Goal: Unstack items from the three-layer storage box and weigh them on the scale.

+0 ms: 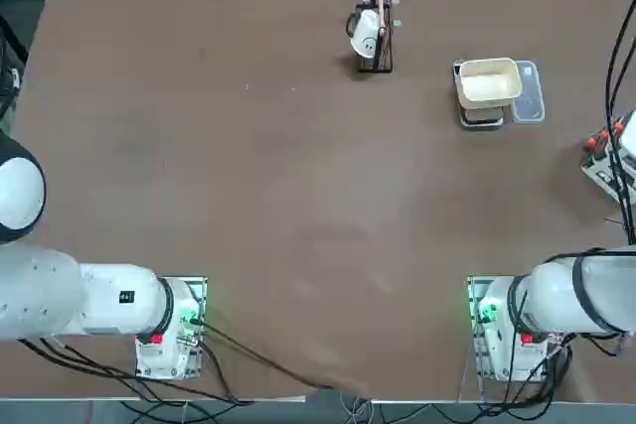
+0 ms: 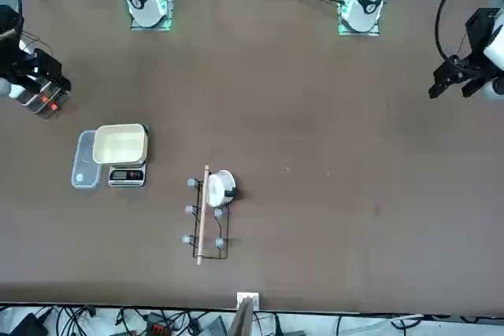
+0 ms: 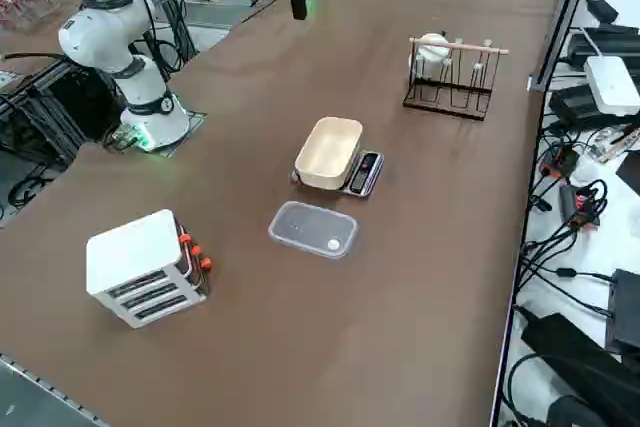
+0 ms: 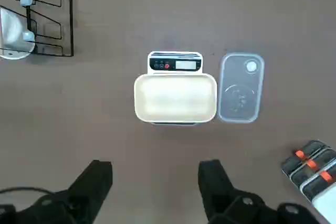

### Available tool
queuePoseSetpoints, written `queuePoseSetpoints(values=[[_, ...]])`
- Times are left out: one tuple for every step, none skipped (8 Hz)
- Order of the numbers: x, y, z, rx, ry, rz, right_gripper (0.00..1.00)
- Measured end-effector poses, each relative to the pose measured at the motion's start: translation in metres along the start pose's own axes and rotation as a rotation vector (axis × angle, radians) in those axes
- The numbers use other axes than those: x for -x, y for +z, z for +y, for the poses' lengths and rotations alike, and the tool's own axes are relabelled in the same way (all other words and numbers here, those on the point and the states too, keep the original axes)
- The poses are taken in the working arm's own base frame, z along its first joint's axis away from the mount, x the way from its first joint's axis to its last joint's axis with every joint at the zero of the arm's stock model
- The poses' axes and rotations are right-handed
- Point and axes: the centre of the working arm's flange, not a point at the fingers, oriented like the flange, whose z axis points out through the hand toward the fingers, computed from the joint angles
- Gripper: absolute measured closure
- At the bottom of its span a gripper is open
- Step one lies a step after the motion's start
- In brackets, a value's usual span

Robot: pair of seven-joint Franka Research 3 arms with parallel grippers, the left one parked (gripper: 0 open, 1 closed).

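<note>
My right gripper (image 4: 156, 176) hangs high above the table, open, with nothing between its fingers. The scale (image 4: 175, 62) lies ahead of it, carrying an empty cream bowl (image 4: 175, 98). Beside the scale lies a translucent plate (image 4: 241, 87). The white three-layer storage box (image 3: 145, 267), with red-orange bits on its front, stands near the table's right edge (image 1: 606, 161). In the front view the gripper (image 2: 35, 72) is over the box (image 2: 45, 101). No items show: the bowl is bare and the box hides its contents.
A black wire stand with a white cup (image 1: 376, 32) stands at the far middle of the table, left of the scale (image 1: 481, 116). Cables hang at the far edge and on the right side.
</note>
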Motion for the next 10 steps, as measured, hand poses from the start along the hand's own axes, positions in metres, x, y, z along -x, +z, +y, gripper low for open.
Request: queuePoseSetpoints(values=[[0.001, 0.0, 0.003, 0.0, 0.004, -0.003, 0.0], [0.002, 0.0, 0.005, -0.001, 0.007, -0.008, 0.0], [0.003, 0.001, 0.005, -0.002, 0.004, -0.022, 0.0], [0.005, 0.009, 0.003, -0.006, -0.002, -0.065, 0.0], [0.007, 0.027, 0.001, -0.013, -0.006, -0.155, 0.0], [0.009, 0.054, 0.001, -0.012, -0.006, -0.283, 0.0], [0.009, 0.081, 0.007, 0.015, -0.001, -0.391, 0.0], [0.004, 0.105, 0.016, 0.053, -0.026, -0.452, 0.0], [-0.003, 0.127, 0.029, 0.101, -0.109, -0.483, 0.0], [-0.01, 0.146, 0.046, 0.15, -0.227, -0.484, 0.0]])
